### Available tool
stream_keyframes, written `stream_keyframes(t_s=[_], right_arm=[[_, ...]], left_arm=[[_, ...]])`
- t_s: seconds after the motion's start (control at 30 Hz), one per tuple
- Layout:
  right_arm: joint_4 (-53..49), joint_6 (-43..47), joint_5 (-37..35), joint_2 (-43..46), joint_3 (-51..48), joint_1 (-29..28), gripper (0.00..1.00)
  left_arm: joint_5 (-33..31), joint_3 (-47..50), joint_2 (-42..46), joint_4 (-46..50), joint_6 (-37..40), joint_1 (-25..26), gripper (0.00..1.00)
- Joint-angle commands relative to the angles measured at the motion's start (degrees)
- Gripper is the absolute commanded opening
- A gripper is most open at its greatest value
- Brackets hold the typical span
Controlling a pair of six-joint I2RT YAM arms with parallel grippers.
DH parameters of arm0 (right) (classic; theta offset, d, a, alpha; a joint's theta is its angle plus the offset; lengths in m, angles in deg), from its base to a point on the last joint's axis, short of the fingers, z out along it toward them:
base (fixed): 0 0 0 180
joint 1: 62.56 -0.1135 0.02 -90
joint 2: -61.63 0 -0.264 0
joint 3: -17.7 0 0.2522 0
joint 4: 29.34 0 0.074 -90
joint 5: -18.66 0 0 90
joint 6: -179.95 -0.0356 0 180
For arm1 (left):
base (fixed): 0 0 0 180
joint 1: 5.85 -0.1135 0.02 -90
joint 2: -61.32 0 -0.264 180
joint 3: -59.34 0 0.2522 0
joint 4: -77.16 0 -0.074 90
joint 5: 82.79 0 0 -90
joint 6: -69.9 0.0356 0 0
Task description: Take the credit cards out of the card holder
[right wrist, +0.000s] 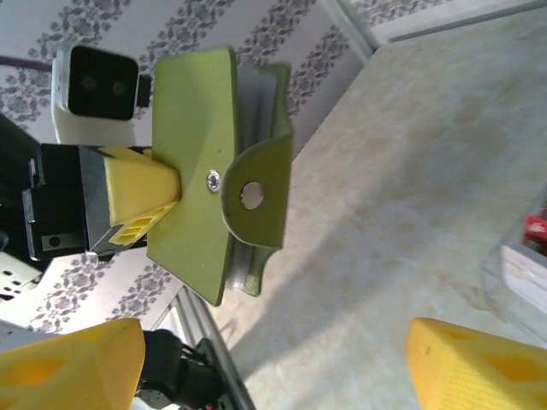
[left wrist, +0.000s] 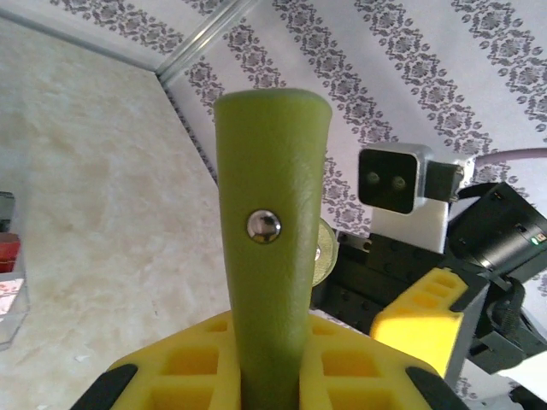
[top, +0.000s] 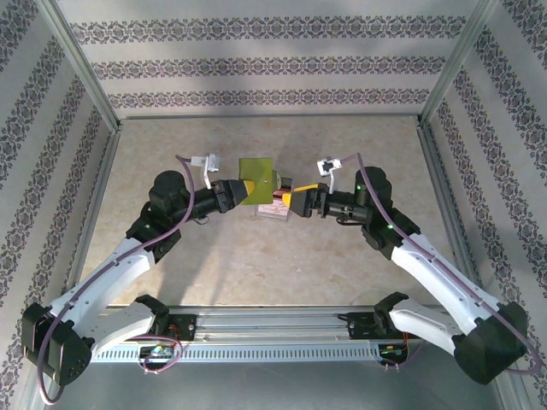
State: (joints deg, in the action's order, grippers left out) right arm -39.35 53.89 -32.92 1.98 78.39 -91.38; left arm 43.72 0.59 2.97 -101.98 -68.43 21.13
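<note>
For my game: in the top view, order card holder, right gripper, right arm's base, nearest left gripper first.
1. Card holder, held in the left gripper.
2. Right gripper, just right of it.
3. Right arm's base, near-right edge.

Card holder — matt leather w/ metal snap.

Saw a beige marbled tabletop, evenly lit. Found it boxed in on three sides by white walls banded with dark floral stripes, with aluminium posts at the corners.
</note>
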Motion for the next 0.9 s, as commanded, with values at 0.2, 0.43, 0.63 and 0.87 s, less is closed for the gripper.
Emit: stream_keyframes(t_s=[0.2,0.43,0.63,0.87], right_arm=[[2.2,-0.4,-4.6,-3.1,2.6,0.1,0.58],[6.1,-3.4,2.6,-4.1,1.6,1.8,0.52],[10.4,-7.3,7.8,-4.5,-1.3,2.9,0.52],[16.4,-11.6,11.0,-4.6,-4.1,3.5,0.52]], left_arm=[[5.9,1.8,-1.1,-10.7,-3.8,-0.5,0.0],[8.6,1.8,-3.2,-15.6,-6.1,-0.5,0.0],[8.9,2.2,-3.9,-18.4,-7.6,-0.5,0.0],[9.6,2.5,-4.9,-21.9,-9.6,-0.5,0.0]])
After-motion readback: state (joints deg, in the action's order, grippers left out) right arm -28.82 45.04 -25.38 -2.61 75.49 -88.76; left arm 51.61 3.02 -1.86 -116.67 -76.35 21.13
